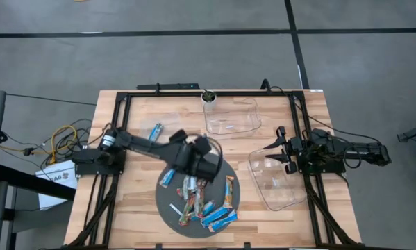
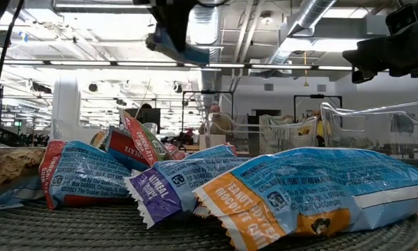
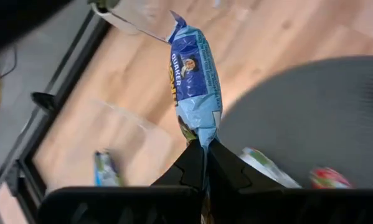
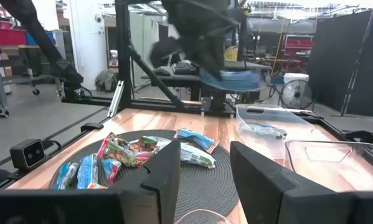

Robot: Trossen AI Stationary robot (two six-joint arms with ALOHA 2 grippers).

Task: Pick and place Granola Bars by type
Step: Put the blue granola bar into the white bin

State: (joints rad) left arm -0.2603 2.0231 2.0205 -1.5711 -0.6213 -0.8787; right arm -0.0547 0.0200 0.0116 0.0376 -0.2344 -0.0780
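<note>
My left gripper (image 3: 205,163) is shut on a blue-and-white granola bar (image 3: 194,81) and hangs over the far part of the round dark mat (image 1: 230,208); the low view shows that bar (image 2: 182,46) high above the pile. Several more bars (image 1: 197,203), blue, red and multicoloured, lie heaped on the mat (image 2: 195,185). One blue bar (image 1: 155,130) lies in a clear tray to the mat's far left. My right gripper (image 4: 205,180) is open and waits at the table's right side, above a clear tray (image 1: 277,182). My left gripper pinches the blue-and-white bar by its crimped end (image 3: 203,138) between the two fingers (image 3: 189,167). The rest of the bar sticks out beyond the fingertips, lengthwise with them. It is lifted clear of the mat and the other bars.
A third clear tray (image 1: 232,117) stands at the far middle of the table with nothing inside. A small cup (image 1: 209,97) stands by its far left corner. Black frame rails (image 1: 117,139) run along the table's left, right and far sides.
</note>
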